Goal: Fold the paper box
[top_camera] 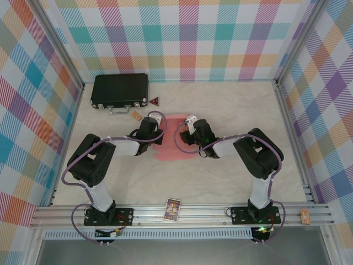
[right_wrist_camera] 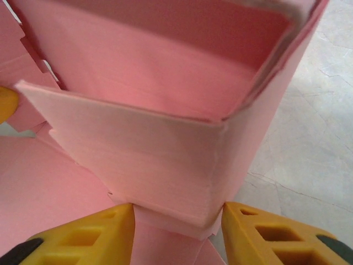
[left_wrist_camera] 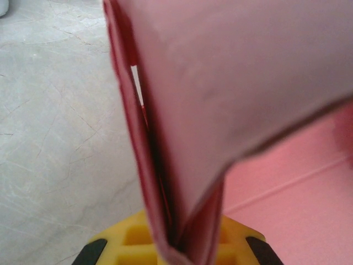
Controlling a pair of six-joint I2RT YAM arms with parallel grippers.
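The salmon-pink paper box [top_camera: 175, 144] lies partly folded in the middle of the table, between my two grippers. My left gripper [top_camera: 150, 128] is at its left side. In the left wrist view, raised card walls of the paper box [left_wrist_camera: 231, 83] run down into the left gripper [left_wrist_camera: 177, 245], whose yellow fingers [left_wrist_camera: 129, 240] are shut on the doubled card. My right gripper [top_camera: 191, 131] is at the box's right side. In the right wrist view, a folded-up corner of the box [right_wrist_camera: 143, 154] stands between the yellow fingers [right_wrist_camera: 83, 237] of the right gripper [right_wrist_camera: 177, 221], which are part open.
A black hard case [top_camera: 119, 90] with latches lies at the back left, with a small red triangle [top_camera: 156, 101] and a tan tag [top_camera: 137, 115] beside it. A picture card [top_camera: 172, 209] rests on the front rail. Plaid walls enclose the table on three sides.
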